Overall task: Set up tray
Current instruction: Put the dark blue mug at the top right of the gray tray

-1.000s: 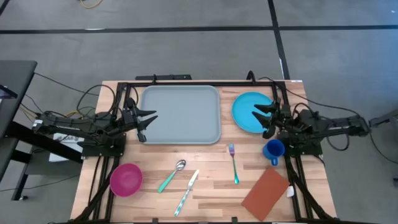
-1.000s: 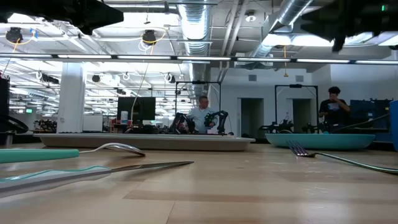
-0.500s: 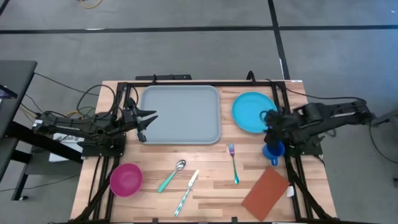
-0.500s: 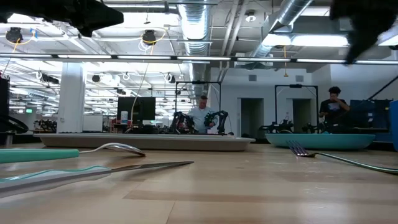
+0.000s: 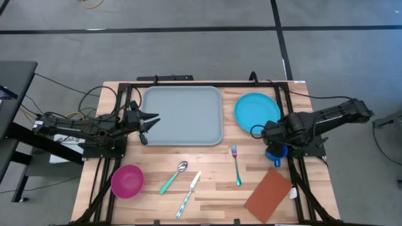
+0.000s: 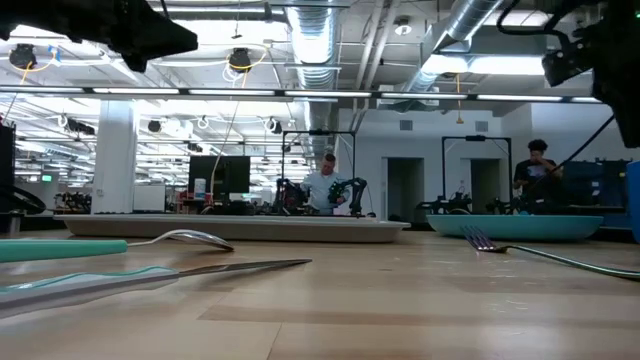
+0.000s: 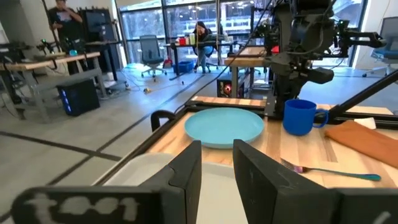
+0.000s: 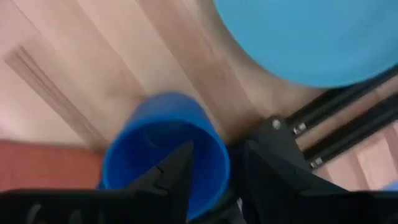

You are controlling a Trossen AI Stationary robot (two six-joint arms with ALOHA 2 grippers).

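Note:
The light grey-blue tray (image 5: 182,116) lies flat at the table's far middle. My left gripper (image 5: 151,120) hovers open over the tray's left rim; the left wrist view shows the tray (image 7: 143,171) below my fingers. My right gripper (image 5: 269,135) points down, open, above the blue mug (image 5: 277,154), which stands upright near the right edge. In the right wrist view (image 8: 217,168), one finger stands over the mug's opening (image 8: 155,134) and the other outside its wall. The low view shows this gripper (image 6: 600,60) well above the table.
A round blue plate (image 5: 254,112) lies right of the tray. The fork (image 5: 236,164), spoon (image 5: 174,177) and knife (image 5: 188,193) lie in the near middle. A pink bowl (image 5: 127,180) sits near left, and a rust-brown napkin (image 5: 269,196) near right. People are in the room beyond.
My right gripper has moved from over the blue plate toward the table's near edge. It has tipped from level to pointing down and now stands above the blue mug. Nothing on the table has moved.

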